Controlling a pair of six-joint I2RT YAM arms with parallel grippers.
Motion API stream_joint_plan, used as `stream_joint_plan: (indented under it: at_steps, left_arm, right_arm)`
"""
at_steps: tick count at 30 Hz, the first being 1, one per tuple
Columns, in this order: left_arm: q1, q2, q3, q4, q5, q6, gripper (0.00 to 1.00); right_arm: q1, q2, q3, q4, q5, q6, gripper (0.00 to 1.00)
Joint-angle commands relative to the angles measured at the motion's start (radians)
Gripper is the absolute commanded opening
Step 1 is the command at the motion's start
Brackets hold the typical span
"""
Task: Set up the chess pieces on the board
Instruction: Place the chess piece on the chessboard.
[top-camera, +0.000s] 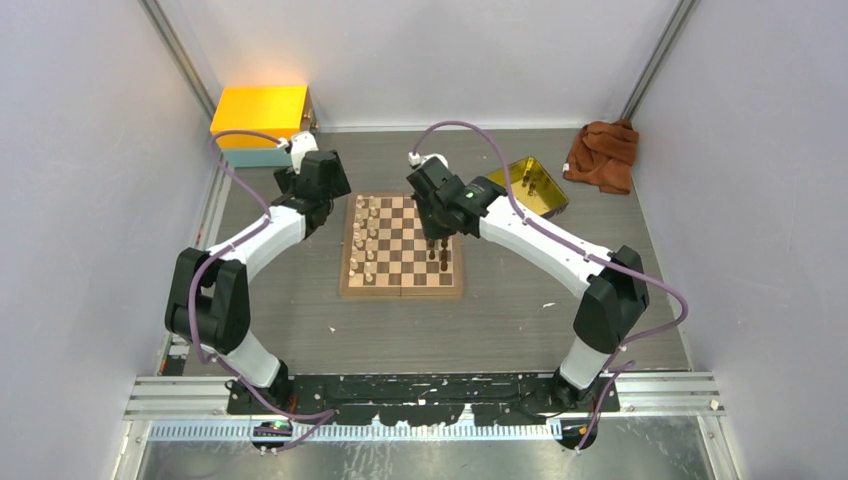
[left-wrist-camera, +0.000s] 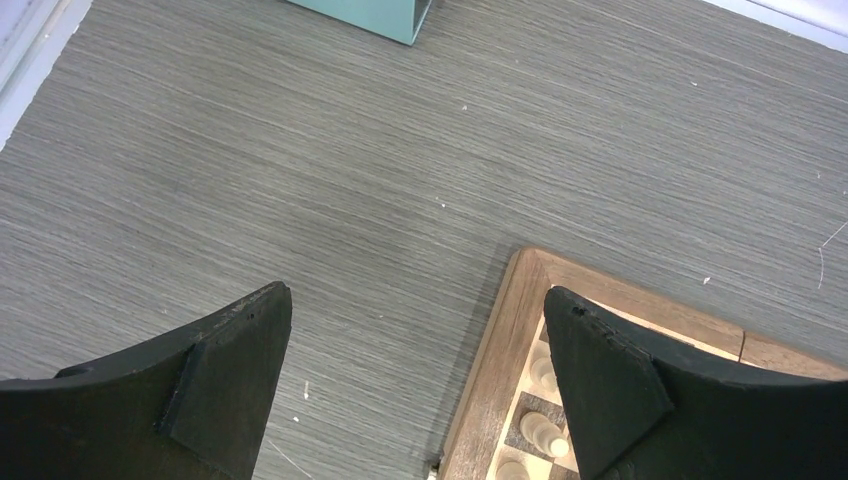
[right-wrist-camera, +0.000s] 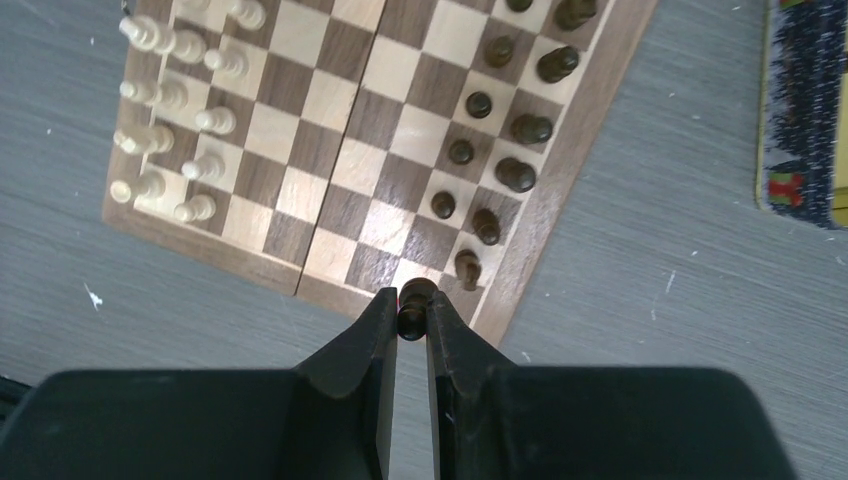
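**Over the dark ranks: one more piece to seat**

Over the board's (right-wrist-camera: 330, 150) edge on the dark side, my right gripper (right-wrist-camera: 412, 322) is clenched on a dark piece (right-wrist-camera: 414, 298), pinched by its head between the fingertips. Cream pieces (right-wrist-camera: 213, 120) fill two files on the opposite side. The other dark pieces (right-wrist-camera: 516, 174) stand in two files ahead of the gripper. The inner file looks two short at the end nearest the wrist camera, and the corner square is bare too. I judge one of those bare squares to be the target.

To do it well, I would centre the piece over that square before descending, since another dark piece stands close by and a finger could clip it. I would come straight down, keep the piece upright, and let go only once its base sits flat. How high it hangs now I cannot tell. Then I would lift straight up, clear of the heads.

My left gripper (left-wrist-camera: 420, 300) is spread wide and empty, hovering over the table (left-wrist-camera: 300, 150) just off the board's cream corner. I would leave it parked.
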Motion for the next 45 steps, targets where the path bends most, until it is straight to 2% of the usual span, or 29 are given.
stream_joint_plan:
  at_steps: [1, 24, 45]
  left_arm:
    - [0.004, -0.052, -0.009, 0.044, -0.013, -0.009, 0.97]
    - [0.004, -0.056, -0.017, 0.044, -0.019, -0.003, 0.97]
    - [0.004, -0.043, -0.004, 0.044, -0.024, 0.011, 0.97]
  right_arm:
    - [0.045, -0.004, -0.014, 0.007, 0.021, 0.035, 0.01]
    - [0.065, 0.094, -0.181, 0.180, 0.038, 0.033, 0.01]
    - [0.051, 0.136, -0.231, 0.257, 0.053, 0.032, 0.02]
